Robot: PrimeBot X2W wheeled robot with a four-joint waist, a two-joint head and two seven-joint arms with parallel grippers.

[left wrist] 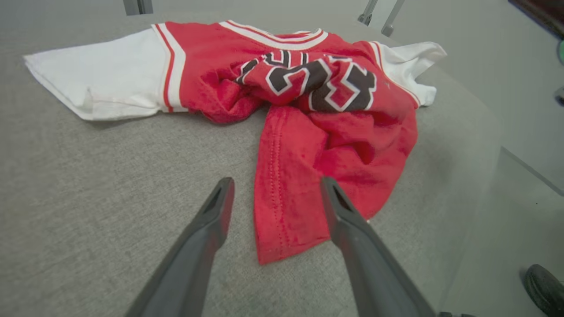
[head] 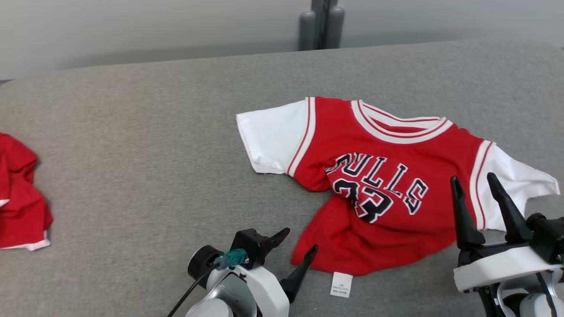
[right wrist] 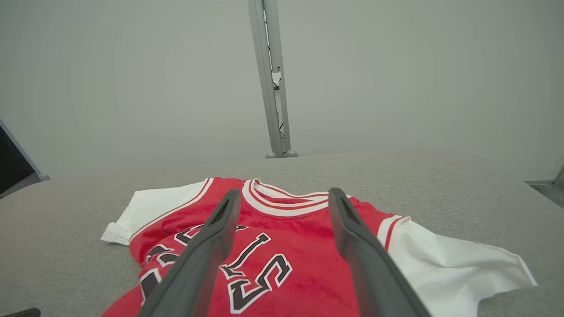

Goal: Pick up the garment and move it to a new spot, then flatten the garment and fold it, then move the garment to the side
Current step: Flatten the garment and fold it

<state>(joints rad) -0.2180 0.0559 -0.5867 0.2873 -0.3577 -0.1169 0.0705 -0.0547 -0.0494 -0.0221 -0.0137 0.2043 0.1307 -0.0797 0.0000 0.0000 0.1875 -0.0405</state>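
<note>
The garment [head: 387, 185] is a small red jersey with white sleeves and dark lettering, lying front-up and rumpled on the grey table, its lower left hem bunched. My left gripper [head: 299, 242] stands open by the hem's lower left corner, and in the left wrist view its fingers [left wrist: 275, 193] straddle that red hem corner [left wrist: 286, 211] without closing on it. My right gripper [head: 476, 182] is open above the jersey's right side, near the white sleeve. In the right wrist view, that gripper [right wrist: 282, 198] hangs over the jersey's chest [right wrist: 282, 264].
A second red garment [head: 20, 193] lies crumpled at the table's left edge. A white care label [head: 341, 284] sticks out below the hem. A grey post [head: 321, 24] stands behind the table. Bare grey table surface [head: 132, 154] spreads between the two garments.
</note>
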